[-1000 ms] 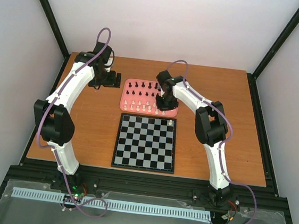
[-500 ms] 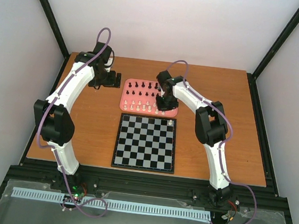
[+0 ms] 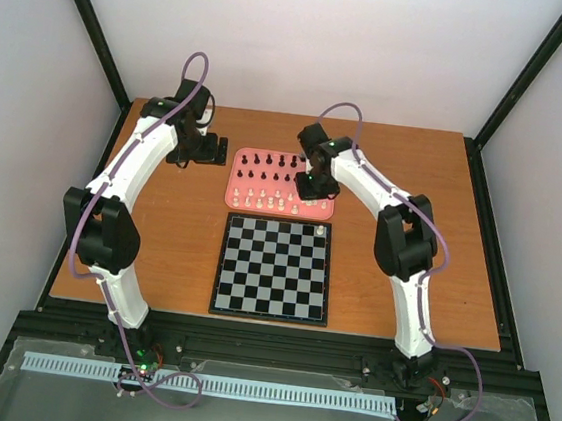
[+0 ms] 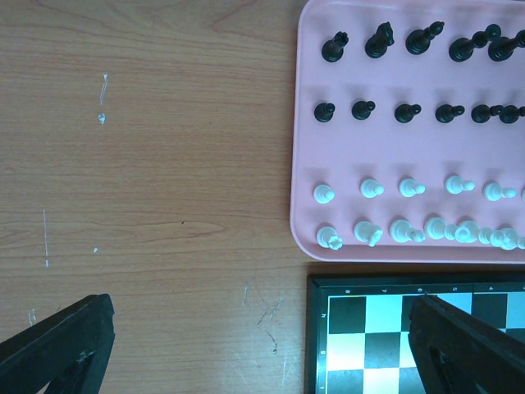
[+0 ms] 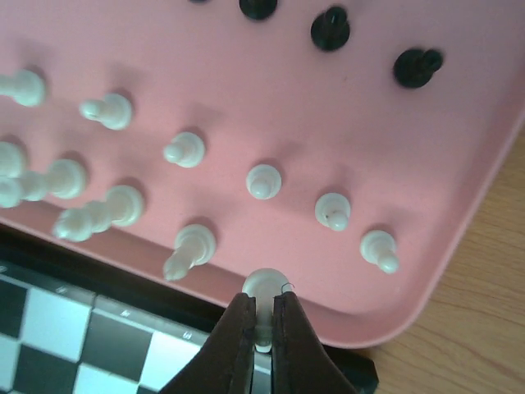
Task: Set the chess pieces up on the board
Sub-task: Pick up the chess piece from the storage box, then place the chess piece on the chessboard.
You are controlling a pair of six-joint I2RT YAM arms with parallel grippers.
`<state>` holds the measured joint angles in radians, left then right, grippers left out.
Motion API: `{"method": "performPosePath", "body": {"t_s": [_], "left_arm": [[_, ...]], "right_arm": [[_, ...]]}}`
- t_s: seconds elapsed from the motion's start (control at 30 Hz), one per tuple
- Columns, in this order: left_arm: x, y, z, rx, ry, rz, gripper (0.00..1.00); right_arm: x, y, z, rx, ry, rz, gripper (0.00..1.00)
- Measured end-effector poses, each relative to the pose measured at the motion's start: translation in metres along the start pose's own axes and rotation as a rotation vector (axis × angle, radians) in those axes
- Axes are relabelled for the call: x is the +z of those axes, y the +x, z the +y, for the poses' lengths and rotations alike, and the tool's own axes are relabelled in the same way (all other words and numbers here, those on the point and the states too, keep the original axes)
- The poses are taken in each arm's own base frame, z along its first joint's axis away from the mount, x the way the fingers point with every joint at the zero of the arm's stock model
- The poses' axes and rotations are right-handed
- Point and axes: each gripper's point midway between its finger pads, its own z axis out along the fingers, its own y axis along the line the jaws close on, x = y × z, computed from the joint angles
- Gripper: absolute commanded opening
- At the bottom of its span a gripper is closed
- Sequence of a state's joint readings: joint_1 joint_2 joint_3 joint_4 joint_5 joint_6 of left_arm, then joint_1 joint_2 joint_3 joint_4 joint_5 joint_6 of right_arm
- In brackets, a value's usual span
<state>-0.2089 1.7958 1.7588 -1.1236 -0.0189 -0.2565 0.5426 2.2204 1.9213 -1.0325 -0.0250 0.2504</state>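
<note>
At the pink tray's [image 5: 459, 164] near edge by its right corner, right claw [image 5: 262, 324] is clenched on a cream-white piece [image 5: 264, 283], left claw [image 4: 262, 353] hangs released over the desk [image 4: 164, 164] left of the tray, other chess pieces [image 4: 408, 186] stand in tray rows, lone white piece [image 3: 319, 232] sits at the board's [image 3: 274, 268] far right corner.

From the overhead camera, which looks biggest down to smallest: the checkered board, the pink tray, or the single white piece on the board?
1. The board, largest.
2. The pink tray, about as wide but shallower.
3. The lone white piece, tiny beside both.
</note>
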Motion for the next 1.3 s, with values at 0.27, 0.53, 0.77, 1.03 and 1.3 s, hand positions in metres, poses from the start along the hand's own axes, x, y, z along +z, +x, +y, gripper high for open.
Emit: {"method": "performPosePath", "body": {"t_s": [0.27, 0.53, 0.77, 1.03, 1.3], "left_arm": [[0.003, 0.003, 0.001, 0.0, -0.003, 0.011, 1.0], [0.005, 0.007, 0.002, 0.0, -0.004, 0.022, 1.0], [0.007, 0.009, 0.001, 0.0, -0.001, 0.028, 1.0], [0.007, 0.01, 0.001, 0.0, 0.001, 0.031, 1.0], [0.008, 0.01, 0.001, 0.0, 0.0, 0.033, 1.0]], "right_arm": [[-0.062, -0.005, 0.002, -0.004, -0.017, -0.107, 0.03], [-0.064, 0.061, -0.009, -0.009, 0.008, 0.003, 0.03], [-0.05, 0.102, -0.011, -0.011, 0.025, 0.088, 0.03], [-0.041, 0.105, -0.01, 0.0, 0.015, 0.092, 0.03], [-0.029, 0.105, -0.006, -0.008, 0.016, 0.101, 0.03]]}}
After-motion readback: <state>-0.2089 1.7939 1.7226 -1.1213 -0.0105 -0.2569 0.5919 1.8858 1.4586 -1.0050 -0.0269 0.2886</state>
